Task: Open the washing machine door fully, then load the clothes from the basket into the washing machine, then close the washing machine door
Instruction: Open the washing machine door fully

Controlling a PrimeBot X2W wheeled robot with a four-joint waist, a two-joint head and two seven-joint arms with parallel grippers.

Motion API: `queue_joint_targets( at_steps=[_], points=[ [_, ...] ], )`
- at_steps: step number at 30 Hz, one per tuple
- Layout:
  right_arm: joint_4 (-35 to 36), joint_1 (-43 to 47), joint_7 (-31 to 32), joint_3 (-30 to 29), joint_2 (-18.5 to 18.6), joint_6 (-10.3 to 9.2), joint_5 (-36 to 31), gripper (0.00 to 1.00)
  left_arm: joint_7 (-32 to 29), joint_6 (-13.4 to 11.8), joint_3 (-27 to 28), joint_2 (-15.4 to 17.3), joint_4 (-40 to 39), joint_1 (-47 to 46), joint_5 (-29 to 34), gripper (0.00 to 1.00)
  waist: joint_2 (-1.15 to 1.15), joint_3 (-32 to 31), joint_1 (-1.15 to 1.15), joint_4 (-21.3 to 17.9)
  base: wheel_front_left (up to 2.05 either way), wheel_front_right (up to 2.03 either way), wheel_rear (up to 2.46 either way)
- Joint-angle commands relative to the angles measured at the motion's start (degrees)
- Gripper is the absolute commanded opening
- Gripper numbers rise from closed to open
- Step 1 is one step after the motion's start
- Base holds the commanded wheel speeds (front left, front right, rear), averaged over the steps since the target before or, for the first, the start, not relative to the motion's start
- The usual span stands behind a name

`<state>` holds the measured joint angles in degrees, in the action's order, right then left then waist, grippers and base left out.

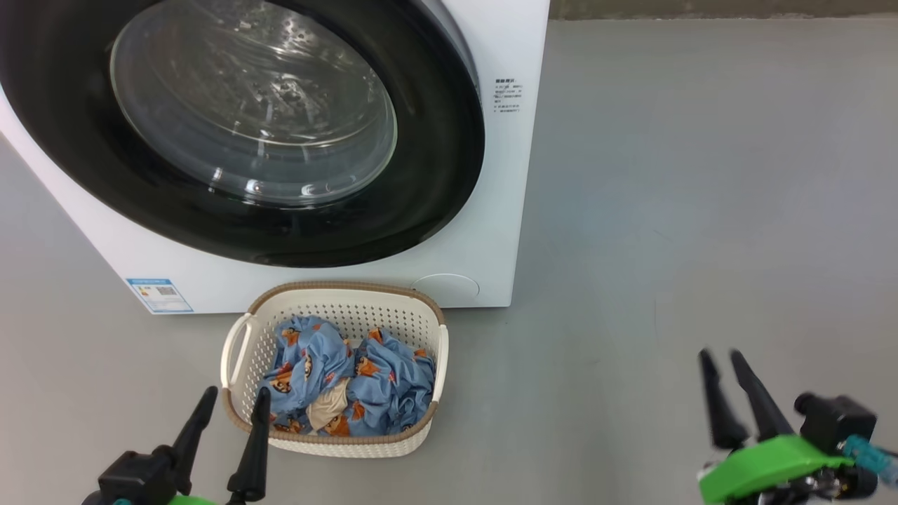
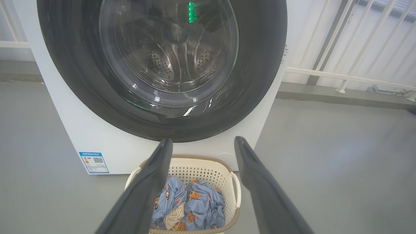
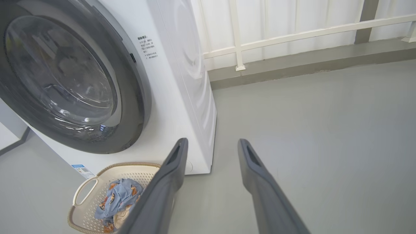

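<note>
The big white front-loading washing machine point(image 1: 506, 210) stands on the grey floor point(image 1: 701, 210). Its large round door with the glossy black rim and bulging glass centre point(image 1: 438, 175) is closed flat against the front. The steel drum shows through the glass in the left wrist view. Right in front of it, touching the floor, sits the small cream perforated basket with the brown woven-look rim point(image 1: 351, 313). The light blue clothes printed with orange-brown cartoon figures point(image 1: 382, 386) are heaped inside, a beige piece point(image 1: 328, 412) tucked among them. The left gripper point(image 1: 236, 393) hovers just beside the basket's near-left corner, jaws spread wide and holding nothing. The right gripper point(image 1: 720, 359) is well off to the right over bare floor, a bit blurred. Its jaws are set narrower but apart, and empty too.
</note>
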<state>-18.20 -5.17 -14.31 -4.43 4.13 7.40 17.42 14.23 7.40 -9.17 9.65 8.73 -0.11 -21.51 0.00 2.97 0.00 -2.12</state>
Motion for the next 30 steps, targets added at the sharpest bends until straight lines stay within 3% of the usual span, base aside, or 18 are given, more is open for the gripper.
queue_joint_targets(
  at_steps=[1, 9, 15, 24, 30],
  points=[
    [1.66, -2.64, -0.69, 1.58, 0.33, 0.09, 0.99, 0.0, 0.77, 0.09, 1.76, 0.56, -1.28, -1.25, -0.11, 1.0, 0.0, 0.03, 0.0, 0.02, 0.0, 0.0, 0.0],
    [5.1, -10.59, -0.69, 0.67, -0.53, 0.09, 16.16, 0.0, 0.77, 0.09, 1.31, 0.32, -1.5, -1.99, -0.43, 1.0, 0.0, 1.31, 0.0, 0.14, 0.0, 0.0, 0.0],
    [8.0, -17.9, -0.69, 1.52, -0.8, 0.09, 31.73, 0.0, 0.77, 0.09, -0.03, 0.34, -1.56, -4.2, -0.73, 1.0, 0.0, 3.43, 0.0, 1.56, 0.0, 0.0, 0.0],
    [7.82, -29.21, -0.23, 7.4, 4.85, 0.09, 54.81, 0.0, 0.77, 0.09, -1.81, -0.24, -1.83, -8.08, -1.84, 1.0, 0.0, 8.27, 0.0, 5.16, 0.0, 0.0, 0.0],
    [3.83, -36.09, 8.82, 8.17, 9.57, 0.09, 69.43, 0.0, 0.77, 0.09, -3.09, -1.07, -1.58, -10.69, -2.46, 1.0, 0.0, 11.26, 0.0, 8.22, 0.0, 0.0, 0.0]
  ],
)
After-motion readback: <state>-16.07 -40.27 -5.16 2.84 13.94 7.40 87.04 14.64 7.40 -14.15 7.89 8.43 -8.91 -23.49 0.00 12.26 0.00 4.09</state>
